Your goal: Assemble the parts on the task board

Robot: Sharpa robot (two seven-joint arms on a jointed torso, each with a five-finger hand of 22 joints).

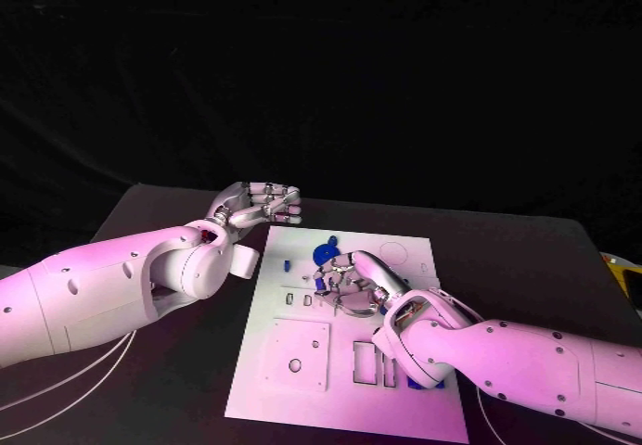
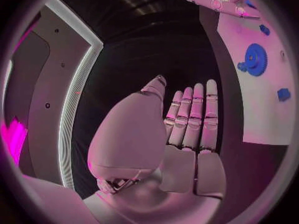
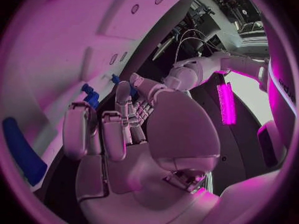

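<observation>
The white task board (image 1: pixel 301 371) lies mid-table. A blue gear (image 1: pixel 326 250) sits near its far edge, also seen as the gear (image 2: pixel 254 58) in the left wrist view. My right hand (image 1: pixel 353 284) hovers over the board just in front of the gear, fingers partly curled. Its fingertips are at a small blue part (image 1: pixel 320 272); whether they grip it is unclear. Small blue parts (image 3: pixel 89 94) lie just past the right hand (image 3: pixel 118 129). My left hand (image 1: pixel 257 204) is off the board's far left corner; the left hand (image 2: pixel 187 129) has straight fingers and holds nothing.
A long blue piece (image 3: pixel 22 149) lies on the board by my right forearm, seen as the blue piece (image 1: pixel 426 381) in the head view. Another small blue part (image 1: pixel 285 263) sits near the board's left edge. Rectangular cut-outs (image 1: pixel 297 352) fill the near half.
</observation>
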